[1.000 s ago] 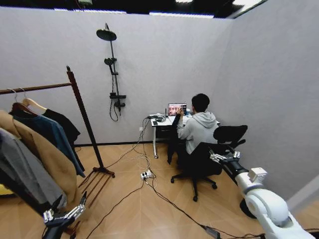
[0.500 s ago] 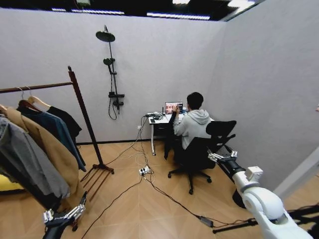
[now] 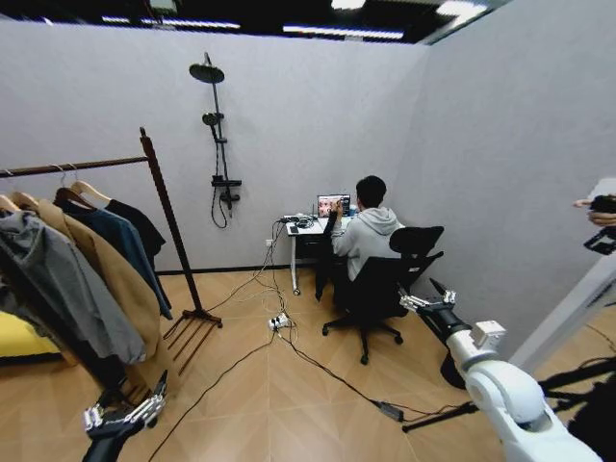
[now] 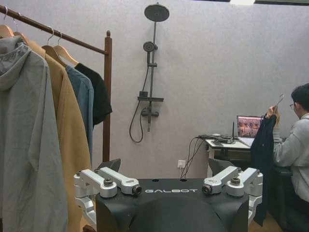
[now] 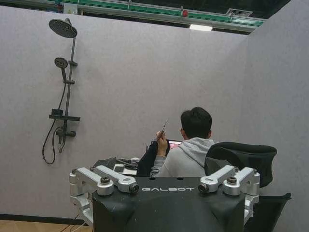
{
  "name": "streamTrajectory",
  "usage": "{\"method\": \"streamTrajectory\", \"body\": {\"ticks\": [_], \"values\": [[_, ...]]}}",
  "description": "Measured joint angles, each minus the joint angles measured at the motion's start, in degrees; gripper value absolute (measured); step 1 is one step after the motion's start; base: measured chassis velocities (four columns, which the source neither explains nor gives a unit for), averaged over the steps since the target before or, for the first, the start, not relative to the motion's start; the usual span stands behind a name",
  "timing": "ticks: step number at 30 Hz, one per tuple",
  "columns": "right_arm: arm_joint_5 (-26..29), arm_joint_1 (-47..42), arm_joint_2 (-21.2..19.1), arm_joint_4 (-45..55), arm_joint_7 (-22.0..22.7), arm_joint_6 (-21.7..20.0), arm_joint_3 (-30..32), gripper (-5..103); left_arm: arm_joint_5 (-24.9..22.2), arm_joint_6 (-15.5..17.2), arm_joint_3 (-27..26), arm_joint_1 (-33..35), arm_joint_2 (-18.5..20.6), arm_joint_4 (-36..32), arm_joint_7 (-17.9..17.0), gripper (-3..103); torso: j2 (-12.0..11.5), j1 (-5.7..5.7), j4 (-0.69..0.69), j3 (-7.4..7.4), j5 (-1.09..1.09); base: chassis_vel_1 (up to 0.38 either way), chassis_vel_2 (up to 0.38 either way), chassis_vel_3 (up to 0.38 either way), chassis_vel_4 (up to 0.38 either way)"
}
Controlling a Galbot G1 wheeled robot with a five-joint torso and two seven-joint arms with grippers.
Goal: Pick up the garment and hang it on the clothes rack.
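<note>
The garment (image 4: 263,154), dark cloth on a hanger, dangles beside the desk from the seated person's raised hand (image 5: 161,140); in the head view the garment (image 3: 333,241) is far across the room. The clothes rack (image 3: 168,231) stands at the left, its rail (image 4: 58,36) carrying a grey hoodie, a tan coat, a dark blue jacket and a black top. My left gripper (image 3: 125,412) hangs open low at the front left, near the coats' hems. My right gripper (image 3: 426,298) is open and held out toward the office chair. Both are empty in the wrist views: left gripper (image 4: 168,182), right gripper (image 5: 164,182).
A person sits on a black office chair (image 3: 380,289) at a small desk with a laptop (image 3: 333,205). Cables and a power strip (image 3: 279,322) cross the wooden floor. A shower fixture (image 3: 219,144) is mounted on the back wall. Tripod legs (image 3: 452,412) lie at the right.
The camera has moved: more of the rack and its coats shows at the left, the desk has drifted left, and a hand has appeared at the right edge. Both arms keep their pose.
</note>
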Motion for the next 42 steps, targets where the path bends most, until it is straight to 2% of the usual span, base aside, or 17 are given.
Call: {"method": "streamTrajectory", "body": {"ticks": [5,7,9,12,18,23,29,36,42], "values": [[0.0,-0.51,0.05,0.15,0.0,0.22,0.21,100,0.0,0.0,0.0,0.0,0.0,0.0,0.01,100,0.01,-0.01,0.0,-0.01,0.03,0.185,-0.18,-0.193,0.188],[-0.01,-0.55,0.07,0.19,0.0,0.28,0.26,100,0.0,0.0,0.0,0.0,0.0,0.0,0.0,100,0.01,-0.02,0.01,-0.01,-0.04,0.204,-0.24,-0.188,0.218],[-0.04,-0.62,0.13,0.21,0.0,0.33,0.28,100,0.0,0.0,0.0,0.01,0.0,0.0,0.0,100,0.01,-0.02,0.0,-0.01,0.07,0.217,-0.216,-0.232,0.202],[-0.15,-0.69,0.23,0.33,-0.01,0.37,0.24,100,0.0,0.0,0.0,0.0,0.0,0.0,0.0,100,0.02,-0.03,-0.01,-0.01,-0.04,0.187,-0.191,-0.206,0.189],[-0.42,-0.71,0.47,0.37,-0.05,0.43,-0.11,100,0.0,0.0,0.0,0.0,0.0,0.0,-0.01,100,0.01,-0.02,0.01,0.0,0.03,0.185,-0.181,-0.179,0.179],[-0.48,-0.69,0.48,0.42,-0.05,0.44,-0.26,100,0.0,0.0,0.0,0.0,0.0,0.0,0.0,100,0.01,-0.02,-0.02,-0.01,-0.02,0.15,-0.155,-0.155,0.148],[-0.67,-0.12,0.63,0.53,-0.08,0.41,-0.91,100,0.0,0.0,0.0,0.0,0.0,0.0,0.0,100,0.01,-0.01,0.03,0.0,0.01,0.159,-0.108,-0.107,0.16],[-0.78,-0.18,0.67,0.45,-0.11,0.4,-1.07,100,0.0,0.0,0.0,0.0,0.0,0.0,0.0,100,0.01,-0.01,-0.01,0.0,0.01,0.145,-0.135,-0.134,0.143],[-0.92,-0.27,0.73,0.13,-1.22,1.58,-1.12,100,0.0,0.0,0.0,0.01,0.0,0.0,0.0,100,0.03,-0.04,0.01,-0.01,0.0,0.113,-0.124,-0.118,0.108]]}}
